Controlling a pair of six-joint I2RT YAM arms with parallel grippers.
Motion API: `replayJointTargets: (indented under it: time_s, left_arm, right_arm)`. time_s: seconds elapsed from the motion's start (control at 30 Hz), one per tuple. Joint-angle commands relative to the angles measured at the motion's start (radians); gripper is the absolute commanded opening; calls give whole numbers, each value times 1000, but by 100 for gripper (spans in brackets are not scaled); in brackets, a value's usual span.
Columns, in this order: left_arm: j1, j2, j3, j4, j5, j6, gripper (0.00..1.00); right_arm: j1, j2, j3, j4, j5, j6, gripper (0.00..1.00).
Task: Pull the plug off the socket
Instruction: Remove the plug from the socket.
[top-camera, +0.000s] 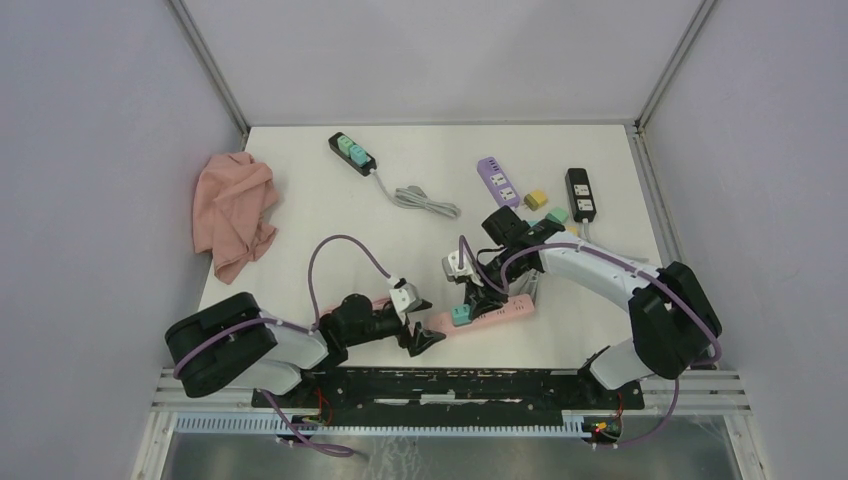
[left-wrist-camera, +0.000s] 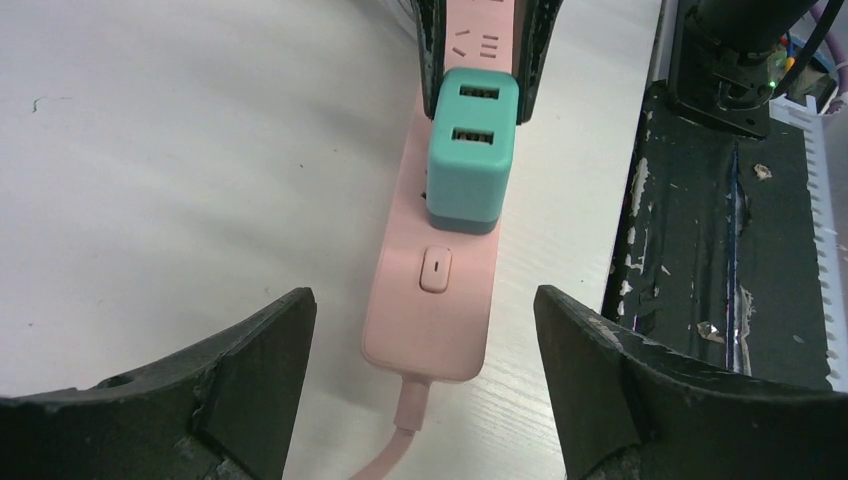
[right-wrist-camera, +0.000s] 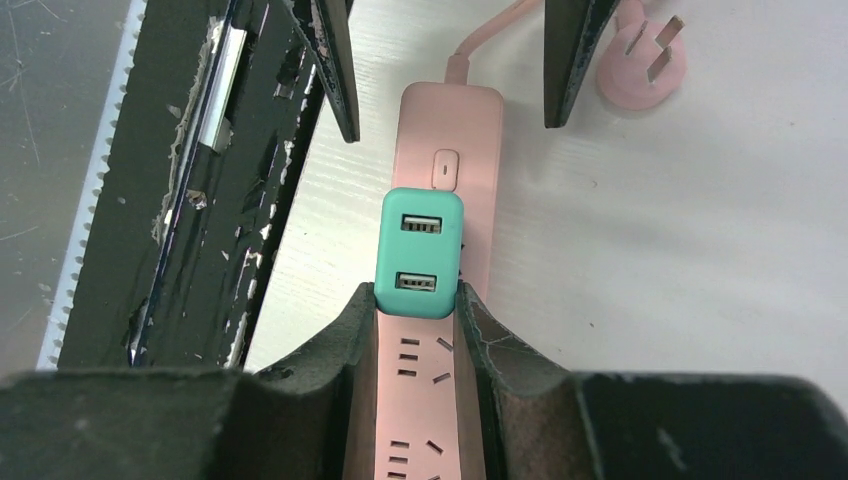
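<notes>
— What sat on the left of the table (top-camera: 300, 260)?

— A crumpled pink cloth (top-camera: 233, 212) near the left edge, well apart from the arms. Further back I saw a black power strip (top-camera: 352, 153) with two teal adapters in it, and a coiled grey cord (top-camera: 425, 198) trailing off it.

— And your left claw?

— My left claw (top-camera: 428, 322) sat low over the table with its jaws wide apart, gripping nothing. Through its wrist camera, the switch end of the pink power strip (left-wrist-camera: 430, 320) lay just ahead, in line with the gap. The pink cord (left-wrist-camera: 405, 430) ran out toward the lens.

— Where was the plug?

— The teal plug (left-wrist-camera: 467, 150), a block with two USB ports on top, was seated in the pink strip just past the switch (left-wrist-camera: 436, 270). That put it near the front edge of the table, between my two arms.

— The right claw?

— My right claw (right-wrist-camera: 417, 295) was clamped on the teal plug, one fingertip on each side.

— Anything further right?

— A purple power strip (top-camera: 498, 181), a small yellow block (top-camera: 536, 199), a green block (top-camera: 557, 215) beside it, and a second black strip (top-camera: 580, 194) toward the back right.
</notes>
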Motion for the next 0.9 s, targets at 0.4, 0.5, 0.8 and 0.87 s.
replayJointTargets:
  time_s: [0.4, 0.5, 0.8, 0.87]
  left_arm:
    - [-21, 129, 87, 14, -16, 84, 86]
    - [-21, 143, 110, 4, -22, 93, 84]
    - [-21, 182, 146, -26, 25, 90, 63]
    - [-21, 183, 142, -22, 34, 86, 59]
  right_arm:
    - [-28, -47, 36, -63, -91, -68, 0]
    - [-27, -46, 34, -66, -95, -73, 0]
    - [-27, -45, 37, -69, -97, -73, 0]
    - [-28, -44, 34, -67, -98, -72, 0]
